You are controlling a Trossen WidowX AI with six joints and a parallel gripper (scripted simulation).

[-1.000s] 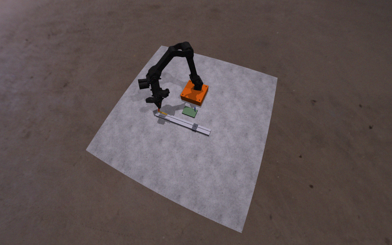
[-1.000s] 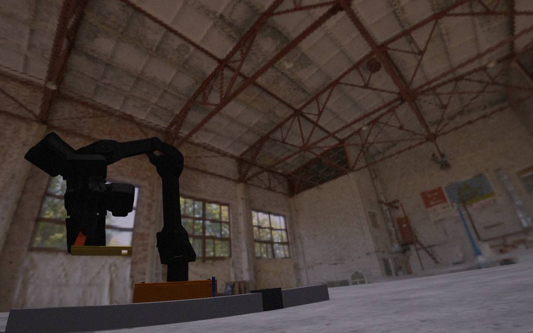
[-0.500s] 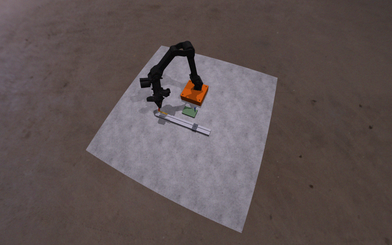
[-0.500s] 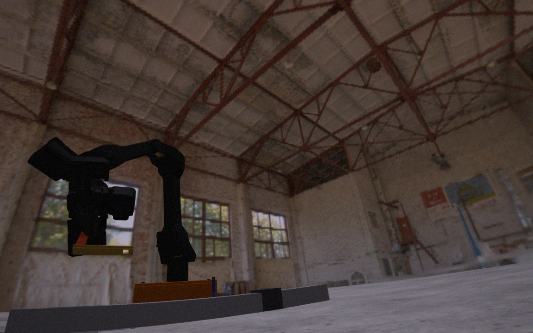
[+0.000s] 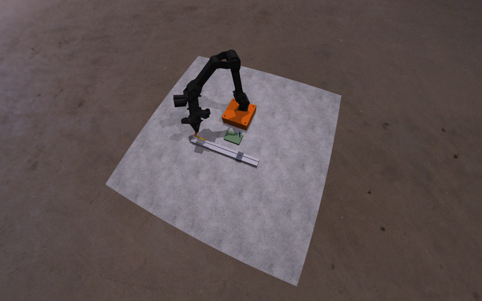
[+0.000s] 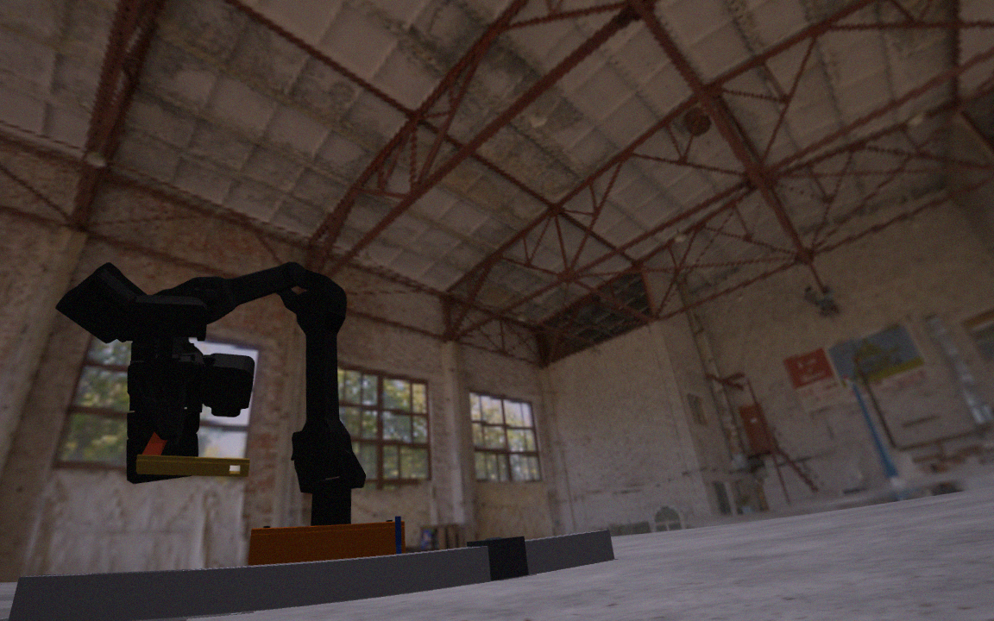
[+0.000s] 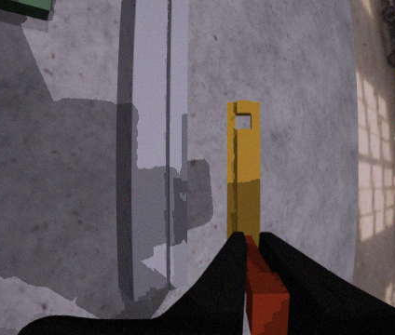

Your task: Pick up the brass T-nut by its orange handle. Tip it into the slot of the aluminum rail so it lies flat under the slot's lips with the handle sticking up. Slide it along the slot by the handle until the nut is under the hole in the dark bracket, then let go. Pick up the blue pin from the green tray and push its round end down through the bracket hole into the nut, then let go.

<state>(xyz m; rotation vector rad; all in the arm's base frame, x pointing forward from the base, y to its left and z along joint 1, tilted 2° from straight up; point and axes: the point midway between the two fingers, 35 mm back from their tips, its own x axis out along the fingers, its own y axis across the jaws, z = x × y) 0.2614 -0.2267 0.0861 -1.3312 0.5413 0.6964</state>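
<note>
My gripper (image 5: pixel 196 132) (image 7: pixel 250 242) is shut on the orange handle (image 6: pixel 153 444) (image 7: pixel 267 304) of the brass T-nut (image 5: pixel 201 138) (image 6: pixel 203 466) (image 7: pixel 249 158). The nut hangs roughly level, well above the table in the exterior view. In the wrist view it runs nearly parallel to the aluminum rail (image 5: pixel 220 149) (image 6: pixel 254 579) (image 7: pixel 151 70) and appears to its right, by the rail's end far from the bracket. The dark bracket (image 5: pixel 237 158) (image 6: pixel 508 557) sits across the rail near its other end. The blue pin (image 5: pixel 239 133) (image 6: pixel 398 536) stands upright in the green tray (image 5: pixel 230 137) (image 7: pixel 11 6).
The orange base block (image 5: pixel 229 118) (image 6: pixel 315 547) carries the arm and stands behind the green tray. A pale mat (image 5: pixel 235 209) lies under everything. The arm's shadow falls across the rail's end under the gripper.
</note>
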